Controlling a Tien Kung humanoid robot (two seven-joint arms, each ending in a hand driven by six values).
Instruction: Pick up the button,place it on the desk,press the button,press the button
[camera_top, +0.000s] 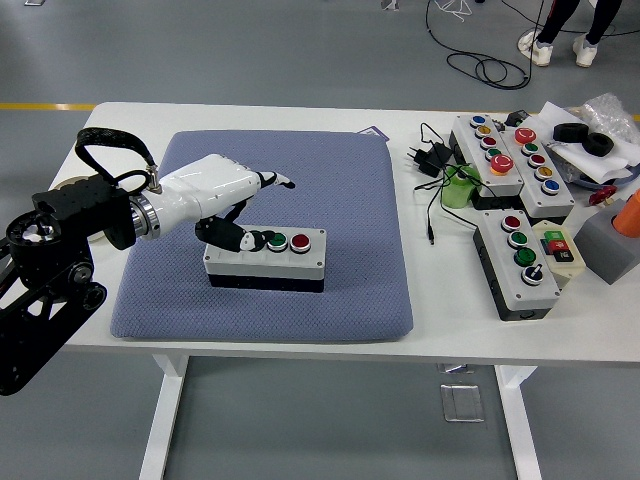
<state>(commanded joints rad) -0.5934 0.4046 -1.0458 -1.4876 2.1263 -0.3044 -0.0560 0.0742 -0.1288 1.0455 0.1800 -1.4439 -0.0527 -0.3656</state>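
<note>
Left hand (222, 195) above the button box (265, 258) on the blue pad (340, 200) — fingers loosely spread, gripping nothing.

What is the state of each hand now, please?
Left hand: open, holding nothing, raised over the left end of the button box.
Right hand: not in view.
</note>
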